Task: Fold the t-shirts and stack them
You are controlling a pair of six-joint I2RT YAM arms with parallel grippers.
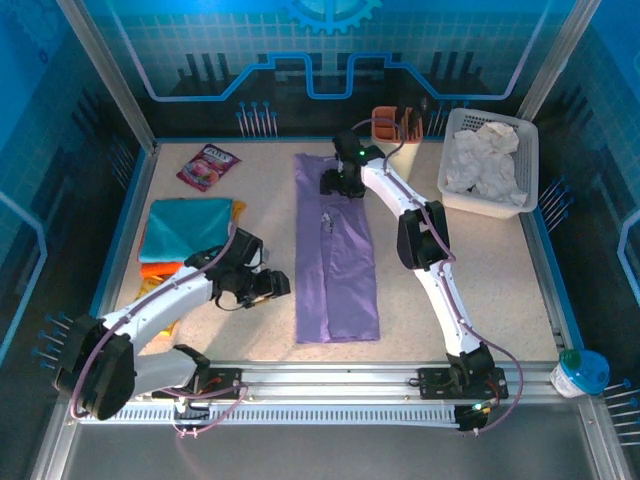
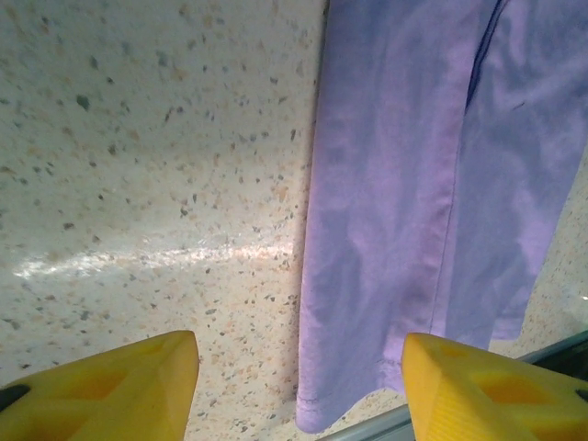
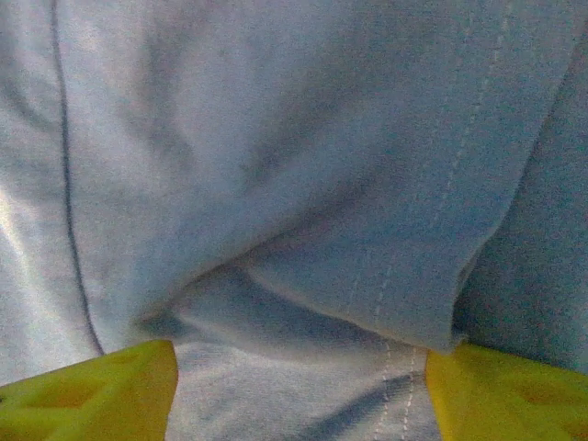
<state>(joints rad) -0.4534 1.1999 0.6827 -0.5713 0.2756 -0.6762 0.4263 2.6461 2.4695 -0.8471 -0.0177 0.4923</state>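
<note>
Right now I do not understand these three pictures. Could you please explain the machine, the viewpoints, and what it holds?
Two robot arms are bolted at a table's near edge. One picture looks from above; the other two come from wrist cameras, so the yellow fingers are each arm's own. A purple t-shirt, folded long, lies mid-table; a teal t-shirt tops a pile at the left; a white basket stands at the right. The left tool is open beside the purple shirt. The right tool rests open on its far end, cloth bunched between its fingers; nothing is gripped.
</note>
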